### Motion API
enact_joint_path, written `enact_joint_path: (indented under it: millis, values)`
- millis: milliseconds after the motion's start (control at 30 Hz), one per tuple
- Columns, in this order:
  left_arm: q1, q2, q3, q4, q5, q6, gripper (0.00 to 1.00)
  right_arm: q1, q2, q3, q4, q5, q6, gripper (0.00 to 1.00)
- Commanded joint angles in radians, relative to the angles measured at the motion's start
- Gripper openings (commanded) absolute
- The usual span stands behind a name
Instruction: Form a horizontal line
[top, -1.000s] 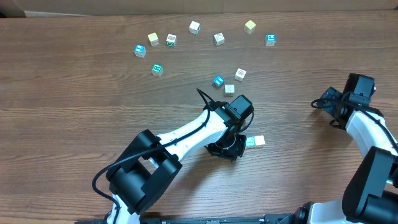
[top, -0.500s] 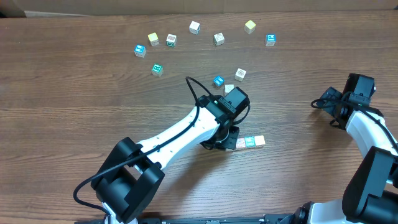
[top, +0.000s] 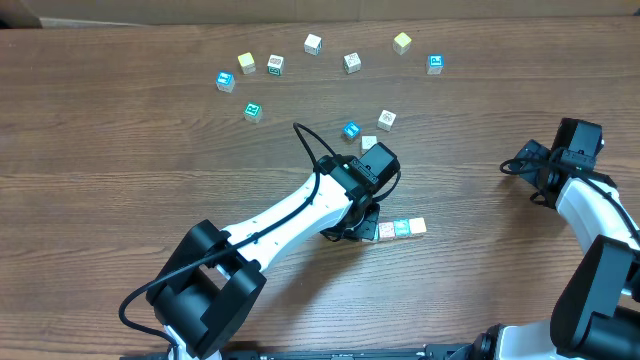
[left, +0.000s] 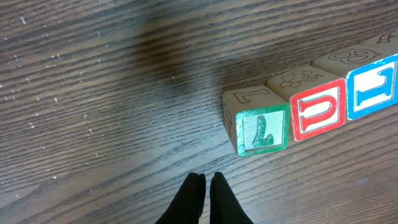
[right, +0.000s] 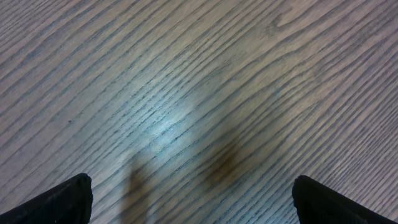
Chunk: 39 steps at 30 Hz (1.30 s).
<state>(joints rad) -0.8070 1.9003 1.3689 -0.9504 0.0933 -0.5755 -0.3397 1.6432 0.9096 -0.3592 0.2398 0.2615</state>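
Tabletop (top: 120, 180) — horizontal line (left: 305, 115) just beside closed left jaws.

worktop (top: 120, 200): carries every cube; both arms reach over it.
row of cubes (top: 401, 228): about 4 o'clock from the worktop's middle, running from 9 o'clock to 3 o'clock, its cubes touching side to side.
left arm (top: 300, 210): reaches in from 7 o'clock, with its head over the row's 9 o'clock end.
left fingers (left: 194, 199): in the wrist view, near the end cube at its 7 o'clock, not touching it.
arc of loose cubes (top: 313, 43): spread along the far side from 11 o'clock to 1 o'clock, well apart from the row.
cluster of three cubes (top: 369, 143): between the arc and the row, just at 12 o'clock of the left arm's head.
right arm (top: 565, 160): at the 3 o'clock edge, well apart from the row.
right fingers (right: 68, 199): over the worktop, away from every cube.
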Motion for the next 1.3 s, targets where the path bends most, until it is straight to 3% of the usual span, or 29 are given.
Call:
enact_joint_path:
  millis: [0, 233, 1267]
  values:
    - [0.003, 0.019, -0.01, 0.01, 0.012, -0.024, 0.04, -0.002, 0.001, 0.006, 0.007, 0.003, 0.003, 1.0]
    - [0.01, 0.094, -0.01, 0.018, 0.062, -0.023, 0.04, -0.002, 0.001, 0.006, 0.007, 0.003, 0.003, 1.0]
    - [0.042, 0.094, -0.008, 0.068, 0.148, 0.026, 0.04, -0.002, 0.001, 0.006, 0.007, 0.003, 0.003, 1.0]
